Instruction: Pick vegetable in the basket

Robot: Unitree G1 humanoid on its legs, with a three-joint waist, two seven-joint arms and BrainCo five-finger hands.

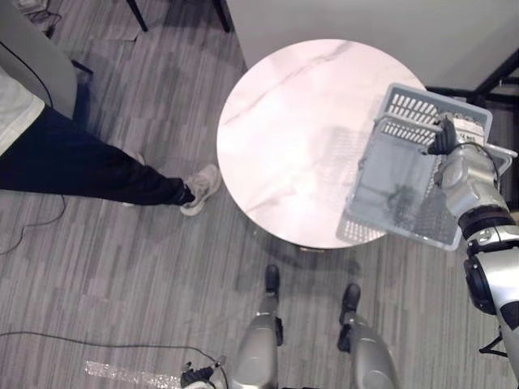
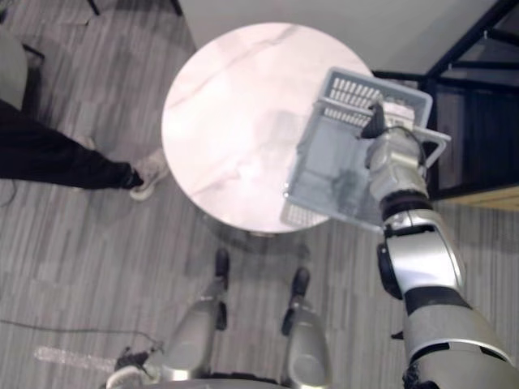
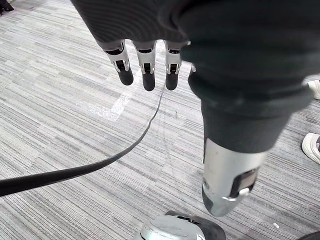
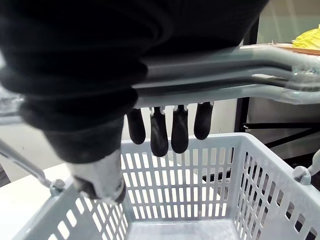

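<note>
Aloft, right hand (image 1: 459,167) clasps the basket (image 1: 397,188) over the table (image 1: 292,130) edge, left hand (image 3: 143,56) slack, person's leg (image 1: 89,170) nearby

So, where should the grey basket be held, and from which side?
Hold the grey basket by its two handles, swung up together over the middle, from above. They are slim bars a hand can wrap, while the slotted walls are wide. The right hand grips them so, fingers curled round; the left hand hangs open.

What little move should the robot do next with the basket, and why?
Probably swing the basket toward the yellow leafy thing nearby: the right hand is curled round the handles, and the basket looks empty. The left hand hangs open.
</note>
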